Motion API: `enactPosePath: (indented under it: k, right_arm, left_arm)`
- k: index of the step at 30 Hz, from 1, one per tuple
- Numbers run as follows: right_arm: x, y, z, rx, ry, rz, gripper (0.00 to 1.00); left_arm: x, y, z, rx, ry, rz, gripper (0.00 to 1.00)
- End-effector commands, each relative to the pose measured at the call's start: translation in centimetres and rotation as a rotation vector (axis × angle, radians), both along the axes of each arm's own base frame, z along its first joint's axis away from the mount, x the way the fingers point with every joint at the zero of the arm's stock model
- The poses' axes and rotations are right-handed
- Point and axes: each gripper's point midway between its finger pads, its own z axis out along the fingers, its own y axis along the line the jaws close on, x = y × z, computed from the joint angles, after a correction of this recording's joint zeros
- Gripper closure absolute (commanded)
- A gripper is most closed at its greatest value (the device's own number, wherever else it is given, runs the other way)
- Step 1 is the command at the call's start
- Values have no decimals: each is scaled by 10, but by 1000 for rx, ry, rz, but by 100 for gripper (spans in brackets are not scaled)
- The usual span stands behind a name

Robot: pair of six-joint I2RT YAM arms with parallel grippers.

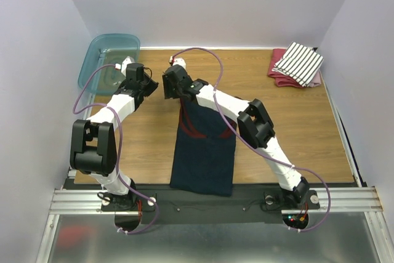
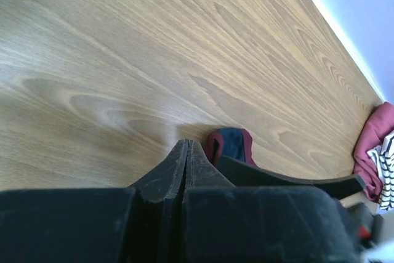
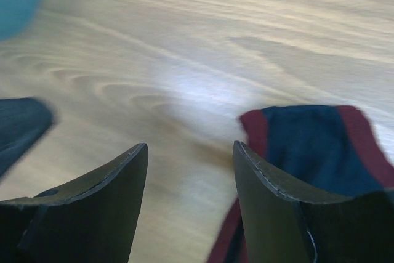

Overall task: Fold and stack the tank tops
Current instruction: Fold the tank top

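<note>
The navy tank top (image 1: 203, 158) lies in a long strip from the near edge of the desk (image 1: 295, 133) to its middle. The striped tank top (image 1: 300, 61) sits folded at the far right corner. The right gripper (image 3: 191, 146) gapes empty over the navy strap, and the left gripper (image 2: 186, 152) is pinched closed on nothing. Catching only one layer could unravel the fold.

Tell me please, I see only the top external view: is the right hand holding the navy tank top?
Observer: No. The right wrist view shows the right hand open, with mostly bare table between its fingers.
Operator: Where is the strap?
Observer: A red-trimmed strap of the navy tank top lies on the table beside one finger.
Operator: And the left hand?
Observer: The left wrist view shows the left hand shut, with nothing between its fingers.
</note>
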Motion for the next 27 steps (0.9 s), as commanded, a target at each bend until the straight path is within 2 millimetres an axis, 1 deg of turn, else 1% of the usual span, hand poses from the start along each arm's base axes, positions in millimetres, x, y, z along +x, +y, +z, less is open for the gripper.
enactPosePath:
  k: [1, 3, 4, 6, 8, 9, 10, 12, 13, 14, 15, 18, 20, 21, 23, 24, 25, 26, 27]
  right_arm:
    - [18, -33, 1, -166, -84, -122, 37]
    - [18, -35, 5, -178, -99, -134, 37]
    - [19, -37, 6, -191, -109, -137, 37]
    - [20, -37, 8, -198, -118, -141, 36]
    - [20, -35, 1, -211, -114, -130, 36]
    - [22, -34, 2, -206, -116, -126, 36]
    - [20, -31, -5, -209, -106, -113, 36]
    - [22, -27, -6, -198, -107, -105, 36]
    - [22, -26, -9, -200, -102, -101, 36]
    - [23, -26, -18, -211, -94, -98, 36]
    - [24, -23, -18, -208, -97, -95, 36]
    - [27, -25, -24, -221, -98, -106, 37]
    - [27, -25, -31, -233, -97, -112, 40]
    - [29, -25, -30, -231, -99, -115, 40]
    - [31, -25, -35, -231, -96, -119, 47]
    - [33, -25, -32, -221, -99, -120, 54]
    - [34, -23, -35, -210, -90, -116, 59]
    - [35, -20, -31, -193, -91, -113, 64]
    - [36, -20, -30, -183, -89, -112, 73]
  left_arm:
    - [0, 2, 26, 4, -67, -8, 97]
    - [0, 2, 25, 4, -68, -6, 97]
    - [-2, -2, 24, -9, -64, -32, 97]
    - [-2, -3, 24, -11, -66, -34, 97]
    - [-2, -4, 22, -16, -61, -40, 97]
    - [-2, -5, 21, -17, -61, -42, 97]
    - [-2, -5, 21, -17, -61, -43, 97]
    - [-3, -5, 19, -16, -58, -44, 97]
    - [-2, -5, 21, -18, -62, -43, 97]
    - [-2, -5, 20, -16, -60, -42, 97]
    - [-2, -6, 19, -18, -58, -48, 97]
    - [-3, -7, 18, -23, -57, -50, 97]
    - [-5, -7, 14, -22, -49, -53, 97]
    - [-5, -7, 15, -23, -52, -53, 97]
    - [-7, -7, 15, -28, -53, -56, 97]
    - [-8, -8, 13, -30, -51, -60, 97]
    - [-9, -9, 13, -36, -54, -63, 98]
    - [-10, -9, 13, -39, -53, -65, 98]
    - [-14, -10, 8, -41, -45, -66, 98]
